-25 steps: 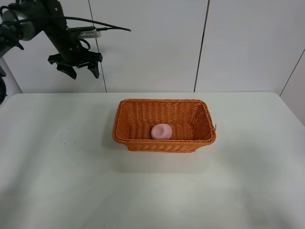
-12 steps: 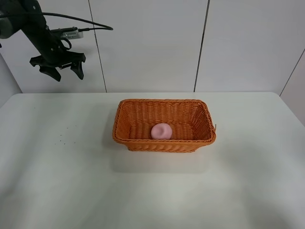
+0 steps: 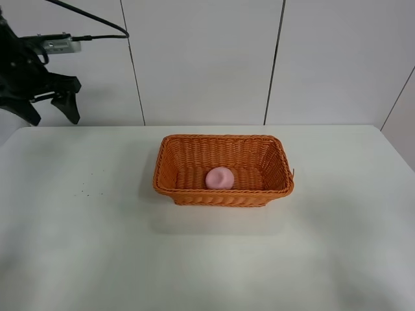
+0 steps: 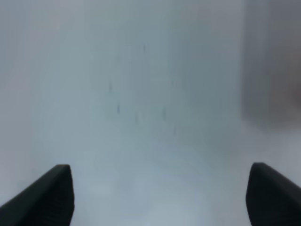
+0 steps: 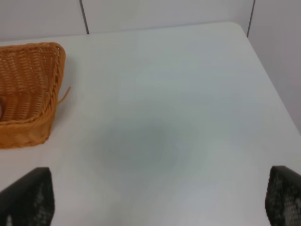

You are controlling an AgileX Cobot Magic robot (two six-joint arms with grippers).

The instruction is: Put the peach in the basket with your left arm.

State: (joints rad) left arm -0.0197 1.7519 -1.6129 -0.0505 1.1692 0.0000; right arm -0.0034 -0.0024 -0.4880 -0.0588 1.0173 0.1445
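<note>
The pale pink peach (image 3: 220, 177) lies inside the orange-brown wicker basket (image 3: 170, 155) in the middle of the white table. My left gripper (image 3: 50, 110) is open and empty, raised high at the far left, well away from the basket. In the left wrist view its two black fingertips (image 4: 51, 193) stand wide apart over blurred white table. My right gripper (image 5: 157, 205) is open and empty, with its fingertips (image 5: 28, 197) at the picture's corners. The basket's end (image 5: 44, 84) shows in the right wrist view. The right arm is out of the exterior high view.
The white table (image 3: 97, 246) stretches around the basket on all sides. A white panelled wall (image 3: 207, 58) stands behind it. A few small dark specks (image 3: 85, 186) mark the table left of the basket. The table's right edge (image 5: 268, 80) shows in the right wrist view.
My left arm has swung left, away from the basket, with its gripper open and empty. The peach and basket have not moved.
</note>
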